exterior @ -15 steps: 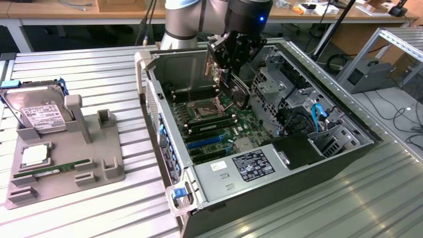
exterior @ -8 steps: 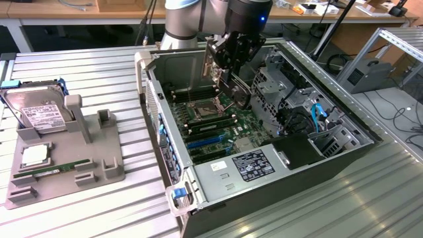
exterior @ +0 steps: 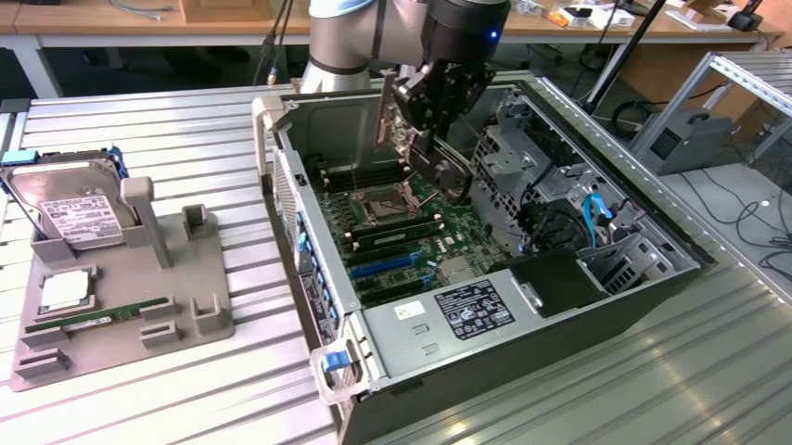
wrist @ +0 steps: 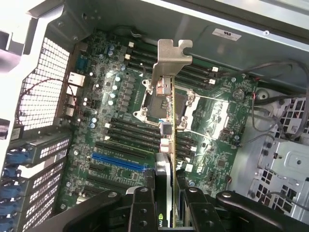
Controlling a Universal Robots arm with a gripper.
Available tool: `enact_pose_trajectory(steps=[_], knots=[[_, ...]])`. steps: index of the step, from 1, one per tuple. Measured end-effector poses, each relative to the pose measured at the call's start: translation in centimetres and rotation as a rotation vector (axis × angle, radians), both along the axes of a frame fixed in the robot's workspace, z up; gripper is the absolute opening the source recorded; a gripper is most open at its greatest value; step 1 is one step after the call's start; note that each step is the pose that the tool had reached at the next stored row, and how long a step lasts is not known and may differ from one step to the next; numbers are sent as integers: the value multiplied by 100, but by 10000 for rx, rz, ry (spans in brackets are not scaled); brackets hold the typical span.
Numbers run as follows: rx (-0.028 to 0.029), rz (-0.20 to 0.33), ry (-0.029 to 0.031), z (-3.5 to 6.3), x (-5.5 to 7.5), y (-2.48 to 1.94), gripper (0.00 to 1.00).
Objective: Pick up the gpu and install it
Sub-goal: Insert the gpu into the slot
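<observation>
Hand [exterior: 433,97] closed on the gpu [exterior: 427,153], which is held over the open computer case [exterior: 278,139].
In the wrist view the gpu [wrist: 164,140] runs edge-on out from between the two fingers [wrist: 141,210], which press on its flat faces; its silver bracket [wrist: 170,58] is at the end far from the hand. The card hangs above the motherboard [exterior: 409,232], over the processor socket [wrist: 166,108], with the blue slot [wrist: 118,162] off to one side and apart from it. The case's side wall stands on the exterior view's left and the drive cage [exterior: 507,162] on its right, with open room over the board between them. Well apart on the desk [exterior: 185,120], a hard drive [exterior: 81,218] stands in a grey holder [exterior: 185,315].
</observation>
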State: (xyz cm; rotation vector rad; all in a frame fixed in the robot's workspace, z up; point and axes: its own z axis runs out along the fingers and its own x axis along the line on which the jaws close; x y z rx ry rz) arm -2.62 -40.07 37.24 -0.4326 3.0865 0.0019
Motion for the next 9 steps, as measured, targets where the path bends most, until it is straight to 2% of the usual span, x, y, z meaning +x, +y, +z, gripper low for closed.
enact_pose_trajectory(steps=[9], knots=[[0, 493, 0, 0, 0, 0, 27]])
